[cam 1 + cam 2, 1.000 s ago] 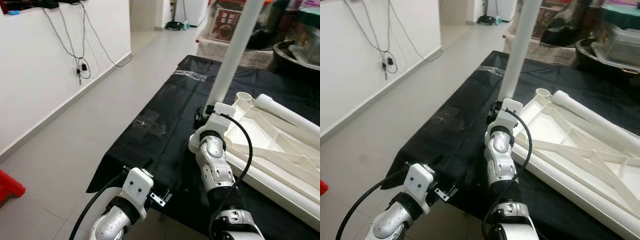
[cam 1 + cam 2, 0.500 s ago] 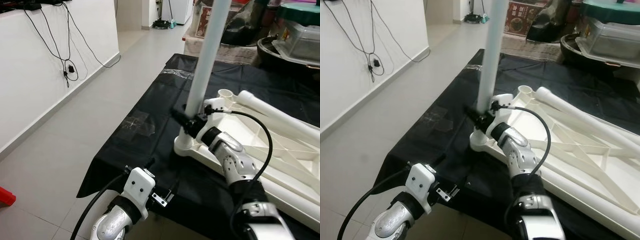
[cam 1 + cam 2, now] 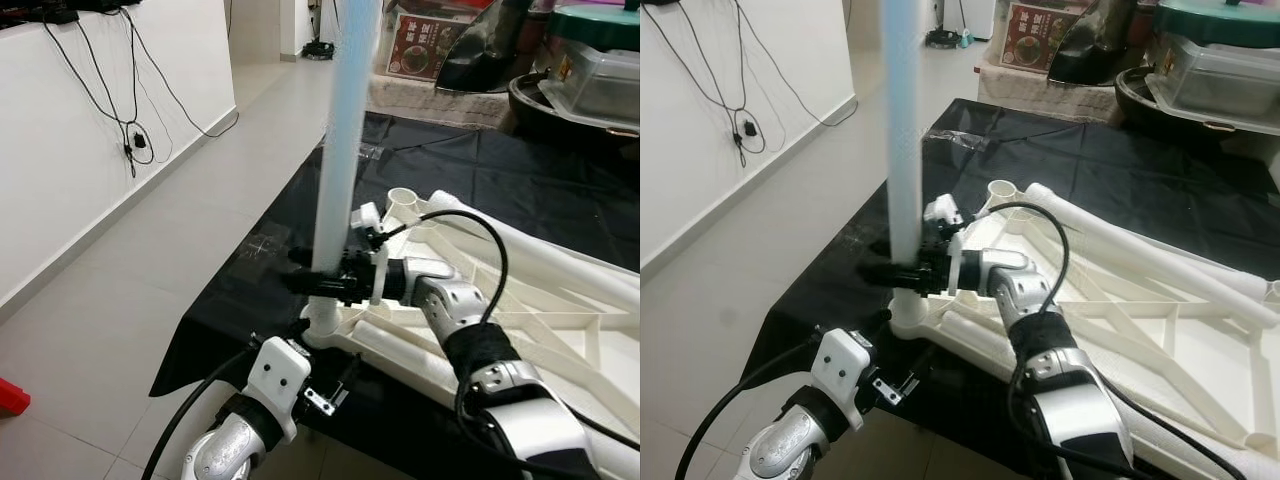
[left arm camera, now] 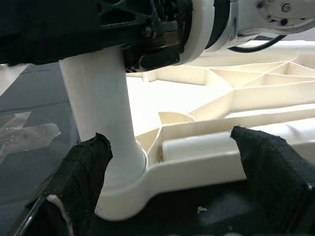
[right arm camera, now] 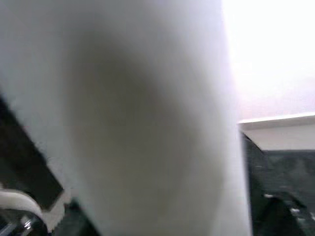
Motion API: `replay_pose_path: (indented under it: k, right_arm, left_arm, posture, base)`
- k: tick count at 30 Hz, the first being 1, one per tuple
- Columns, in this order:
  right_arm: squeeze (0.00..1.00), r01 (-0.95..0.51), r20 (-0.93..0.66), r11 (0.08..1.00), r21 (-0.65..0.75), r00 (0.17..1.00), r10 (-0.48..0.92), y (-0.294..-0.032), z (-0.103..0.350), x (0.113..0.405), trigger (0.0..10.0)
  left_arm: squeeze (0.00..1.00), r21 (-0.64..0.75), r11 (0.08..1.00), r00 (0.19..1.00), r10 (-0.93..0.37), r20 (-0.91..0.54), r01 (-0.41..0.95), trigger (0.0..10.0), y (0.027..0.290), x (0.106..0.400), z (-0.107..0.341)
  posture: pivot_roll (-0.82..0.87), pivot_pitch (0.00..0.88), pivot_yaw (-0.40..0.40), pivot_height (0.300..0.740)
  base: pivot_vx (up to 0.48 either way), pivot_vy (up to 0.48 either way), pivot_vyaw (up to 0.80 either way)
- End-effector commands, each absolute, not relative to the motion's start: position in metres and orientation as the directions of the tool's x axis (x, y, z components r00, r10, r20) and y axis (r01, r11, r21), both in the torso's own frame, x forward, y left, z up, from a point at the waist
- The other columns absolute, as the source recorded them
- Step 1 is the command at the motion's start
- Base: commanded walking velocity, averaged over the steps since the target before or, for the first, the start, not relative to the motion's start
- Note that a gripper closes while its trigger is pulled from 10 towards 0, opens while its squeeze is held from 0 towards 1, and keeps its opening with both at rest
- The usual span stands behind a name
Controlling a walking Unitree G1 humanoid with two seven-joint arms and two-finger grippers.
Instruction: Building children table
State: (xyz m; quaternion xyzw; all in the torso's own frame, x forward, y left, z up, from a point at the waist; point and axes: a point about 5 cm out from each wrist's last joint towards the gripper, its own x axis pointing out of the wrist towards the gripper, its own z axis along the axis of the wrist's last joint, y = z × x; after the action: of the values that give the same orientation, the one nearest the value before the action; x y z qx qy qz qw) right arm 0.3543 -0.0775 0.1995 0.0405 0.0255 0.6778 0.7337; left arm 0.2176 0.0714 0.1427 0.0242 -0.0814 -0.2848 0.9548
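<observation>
Table leg (image 3: 338, 170), a long white plastic tube, stands upright in the corner socket (image 3: 322, 330) of the upturned tabletop (image 3: 560, 320) on the black cloth (image 3: 250, 260), and my right gripper (image 3: 318, 283) is clamped round it low down, just above the socket. It looks light, stiff and smooth, so I judge that low grip best, since a higher hold would lever it sideways. My left gripper (image 4: 172, 172) hangs spread apart near the socket, holding nothing.
</observation>
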Motion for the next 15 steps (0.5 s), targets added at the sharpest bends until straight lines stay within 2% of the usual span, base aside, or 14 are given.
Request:
replay_pose_path:
  k: [1, 7, 8, 9, 10, 11, 12, 13, 14, 15]
  right_arm:
    - [0.0, -0.996, 0.009, 0.01, 0.087, 0.011, 1.0, -0.067, 0.199, 0.351, 0.0]
    - [0.0, -0.999, 0.023, 0.011, 0.049, 0.012, 1.0, -0.065, 0.197, 0.35, 0.0]
    - [0.0, -0.998, 0.029, 0.057, 0.038, 0.058, 0.998, -0.065, 0.196, 0.351, 0.0]
    - [0.0, -0.987, 0.042, 0.158, 0.011, 0.159, 0.986, -0.065, 0.194, 0.354, 0.0]
    - [0.0, -0.987, 0.042, 0.158, 0.011, 0.159, 0.986, -0.065, 0.194, 0.354, 0.0]
    - [0.0, -0.969, 0.051, 0.245, 0.021, 0.245, 0.968, -0.065, 0.193, 0.358, 0.0]
    - [0.0, -0.969, 0.051, 0.245, 0.021, 0.245, 0.968, -0.065, 0.193, 0.358, 0.0]
    - [0.0, -0.956, 0.055, 0.293, 0.032, 0.294, 0.954, -0.065, 0.193, 0.362, 0.0]
    - [0.0, -0.9, 0.057, 0.434, 0.041, 0.436, 0.898, -0.066, 0.191, 0.368, 0.0]
    - [0.0, -0.9, 0.057, 0.434, 0.041, 0.436, 0.898, -0.066, 0.191, 0.368, 0.0]
  left_arm:
    - [0.0, 0.08, 0.837, 0.827, -0.547, 0.129, 0.541, 10.0, 0.071, 0.215, 0.141]
    - [0.0, 0.081, 0.837, 0.827, -0.548, 0.128, 0.542, 10.0, 0.071, 0.216, 0.141]
    - [0.0, 0.081, 0.837, 0.827, -0.548, 0.128, 0.542, 10.0, 0.071, 0.216, 0.141]
    - [0.0, 0.082, 0.836, 0.826, -0.549, 0.128, 0.543, 10.0, 0.071, 0.216, 0.141]
    - [0.0, 0.082, 0.836, 0.826, -0.549, 0.128, 0.543, 10.0, 0.071, 0.216, 0.141]
    - [0.0, 0.082, 0.836, 0.826, -0.549, 0.127, 0.543, 10.0, 0.071, 0.217, 0.14]
    - [0.0, 0.082, 0.836, 0.826, -0.549, 0.127, 0.543, 10.0, 0.071, 0.217, 0.14]
    - [0.0, 0.081, 0.836, 0.826, -0.549, 0.127, 0.543, 10.0, 0.071, 0.217, 0.14]
    - [0.0, 0.081, 0.835, 0.826, -0.55, 0.127, 0.544, 10.0, 0.071, 0.217, 0.14]
    - [0.0, 0.081, 0.835, 0.826, -0.55, 0.127, 0.544, 10.0, 0.071, 0.217, 0.14]
  posture:
    - [0.13, 0.126, -0.062, 0.74]
    - [0.13, 0.126, -0.062, 0.74]
    - [0.13, 0.123, -0.06, 0.74]
    - [0.13, 0.122, -0.06, 0.74]
    - [0.13, 0.122, -0.06, 0.74]
    - [0.12, 0.121, -0.059, 0.74]
    - [0.12, 0.121, -0.059, 0.74]
    - [0.12, 0.121, -0.059, 0.74]
    - [0.12, 0.12, -0.059, 0.74]
    - [0.12, 0.12, -0.059, 0.74]
  base:
    - [0.0, 0.0, 0.0]
    - [0.0, 0.0, 0.0]
    - [0.0, 0.0, 0.0]
    - [0.0, 0.0, 0.0]
    - [0.0, 0.0, 0.0]
    - [0.0, 0.0, 0.0]
    - [0.0, 0.0, 0.0]
    - [0.0, 0.0, 0.0]
    - [0.0, 0.0, 0.0]
    - [0.0, 0.0, 0.0]
